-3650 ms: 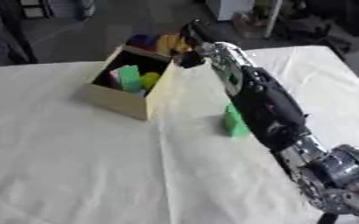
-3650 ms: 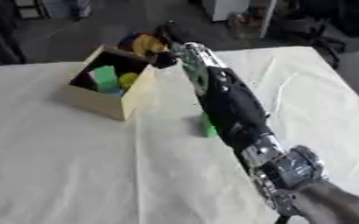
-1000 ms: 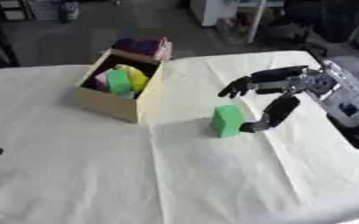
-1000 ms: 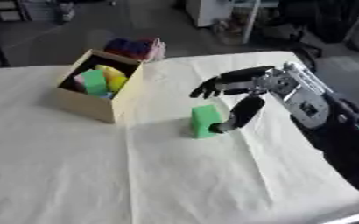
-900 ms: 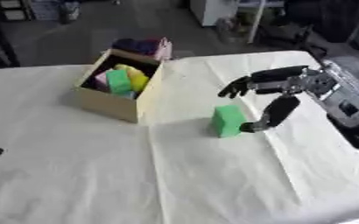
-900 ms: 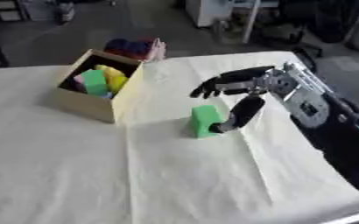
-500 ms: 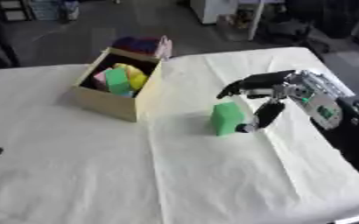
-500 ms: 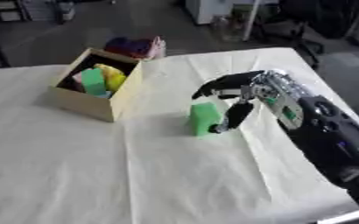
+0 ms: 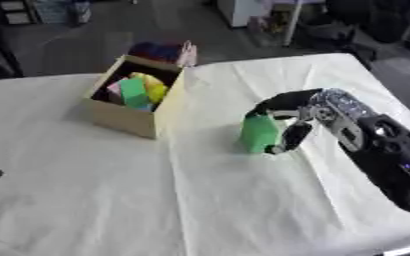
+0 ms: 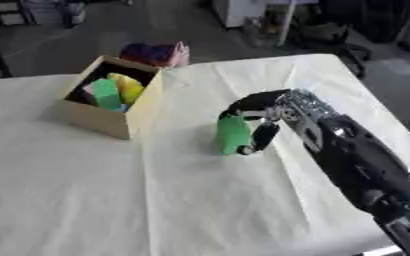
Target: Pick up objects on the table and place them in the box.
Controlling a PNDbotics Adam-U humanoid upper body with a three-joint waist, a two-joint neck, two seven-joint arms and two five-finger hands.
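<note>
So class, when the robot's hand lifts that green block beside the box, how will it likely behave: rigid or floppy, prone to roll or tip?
The green block probably stays rigid: its faces look flat. It stands about as tall as wide, so a push is not that likely to tip it. Rolling seems unlikely. The right hand curls round it.

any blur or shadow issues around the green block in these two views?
Left eye view: soft overall, the green rectangular block has fuzzy edges, a faint shadow on its left. Right eye view: similar softness; the right robot hand reads as a dark mass, fingers hard to separate. No glare on the cream tablecloth.
</note>
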